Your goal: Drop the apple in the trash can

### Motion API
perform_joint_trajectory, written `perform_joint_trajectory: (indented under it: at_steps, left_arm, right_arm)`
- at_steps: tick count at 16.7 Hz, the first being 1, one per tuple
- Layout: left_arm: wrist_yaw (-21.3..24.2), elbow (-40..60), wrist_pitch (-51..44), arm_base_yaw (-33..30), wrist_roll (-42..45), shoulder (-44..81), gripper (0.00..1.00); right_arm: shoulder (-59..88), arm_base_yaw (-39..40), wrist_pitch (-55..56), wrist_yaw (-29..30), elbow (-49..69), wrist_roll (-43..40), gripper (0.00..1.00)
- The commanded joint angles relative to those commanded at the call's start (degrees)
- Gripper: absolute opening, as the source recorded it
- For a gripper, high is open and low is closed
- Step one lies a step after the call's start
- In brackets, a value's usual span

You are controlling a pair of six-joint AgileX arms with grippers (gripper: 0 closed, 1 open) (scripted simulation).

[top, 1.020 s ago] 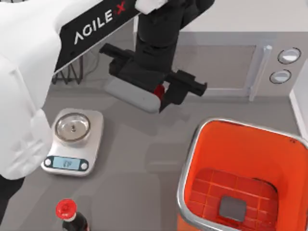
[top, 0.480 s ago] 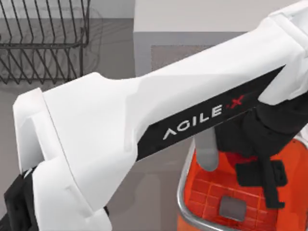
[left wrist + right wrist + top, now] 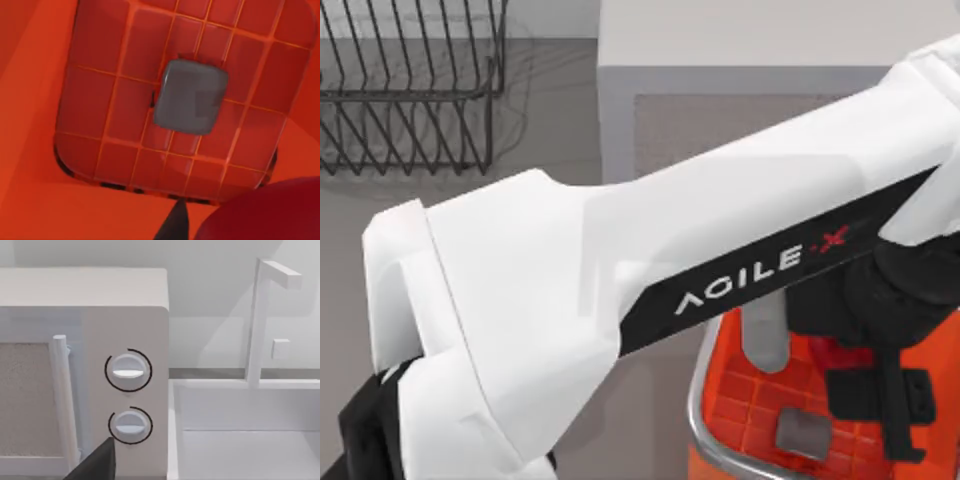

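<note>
The fingers of the left gripper (image 3: 865, 375) are closed around the apple (image 3: 265, 212), a deep-red round shape that fills one corner of the left wrist view, with the trash can (image 3: 698, 400) directly below it. From above, the left arm stretches across the table and its gripper hangs over the bin's open mouth (the gridded floor and grey square lie straight underneath). The carry looks done; only the release remains. The right gripper (image 3: 97, 462) is parked facing the microwave (image 3: 85, 370).
</note>
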Motion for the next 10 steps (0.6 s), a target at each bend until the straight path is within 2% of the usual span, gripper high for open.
perform_joint_trajectory:
  at_steps: [3,10]
  left_arm:
    - [0.2,-4.0,3.8,0.2,0.0,-1.0,0.00]
    - [0.4,-22.1,18.3,0.5,1.1,-3.6,0.00]
  right_arm:
    - [0.0,0.0,0.0,0.0,0.0,0.0,1.00]
    - [0.0,0.0,0.0,0.0,0.0,0.0,1.00]
